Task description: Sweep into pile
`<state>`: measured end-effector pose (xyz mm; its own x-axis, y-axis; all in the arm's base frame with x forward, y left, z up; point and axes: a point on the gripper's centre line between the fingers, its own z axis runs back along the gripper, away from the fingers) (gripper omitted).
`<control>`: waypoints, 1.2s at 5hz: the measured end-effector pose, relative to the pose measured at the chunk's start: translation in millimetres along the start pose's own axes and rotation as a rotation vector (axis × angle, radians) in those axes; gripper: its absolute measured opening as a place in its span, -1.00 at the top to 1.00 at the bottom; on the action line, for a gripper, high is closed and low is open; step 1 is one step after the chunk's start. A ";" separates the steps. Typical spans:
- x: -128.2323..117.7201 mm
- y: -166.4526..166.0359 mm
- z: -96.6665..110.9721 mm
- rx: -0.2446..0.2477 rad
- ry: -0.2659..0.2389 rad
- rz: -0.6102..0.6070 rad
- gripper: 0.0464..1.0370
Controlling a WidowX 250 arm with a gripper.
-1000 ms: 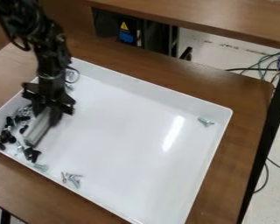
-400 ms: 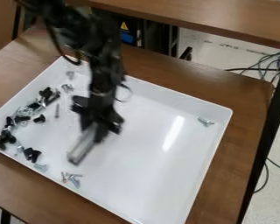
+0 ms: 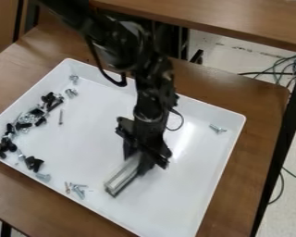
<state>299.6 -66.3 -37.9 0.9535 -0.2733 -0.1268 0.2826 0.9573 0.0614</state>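
The tool (image 3: 139, 159) and the pale bar (image 3: 120, 179) have moved across the tray (image 3: 169, 203), away from the crowded left side and a little nearer the camera. The loose pieces show no clear shift, so this move seems to be repositioning rather than gathering. The tool is pressed together on the bar, which slants down toward the tray floor; whether it touches, I cannot tell.

Nearest, just left of the bar's low end, lies a small bunch of screws (image 3: 78, 190) with a copper-coloured pin (image 3: 67, 187) beside it. Next comes a single bolt (image 3: 43, 177) by the front wall, then some black clips (image 3: 33, 163). Farther up the left side, a loose heap (image 3: 27, 118) of black and metal bits trails along the wall, a lone screw (image 3: 61, 116) just apart from it.

Well apart on the right, near the far corner, sits a stray bolt (image 3: 217, 128). It looks like the likeliest next target: the bar would need to get behind it and push it left. Farthest off, two more bolts lie near the tray's far left corner. The sweep looks partly done, with the main heap loose and several strays outside it.
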 end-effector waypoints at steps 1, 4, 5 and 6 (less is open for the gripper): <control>12.4 -4.4 1.3 -0.017 -0.014 -0.018 0.23; 14.8 34.4 31.0 -0.032 -0.087 0.148 -0.95; 3.6 70.8 31.7 -0.039 -0.061 0.308 -0.93; -13.7 130.6 31.5 -0.071 -0.047 0.541 -0.93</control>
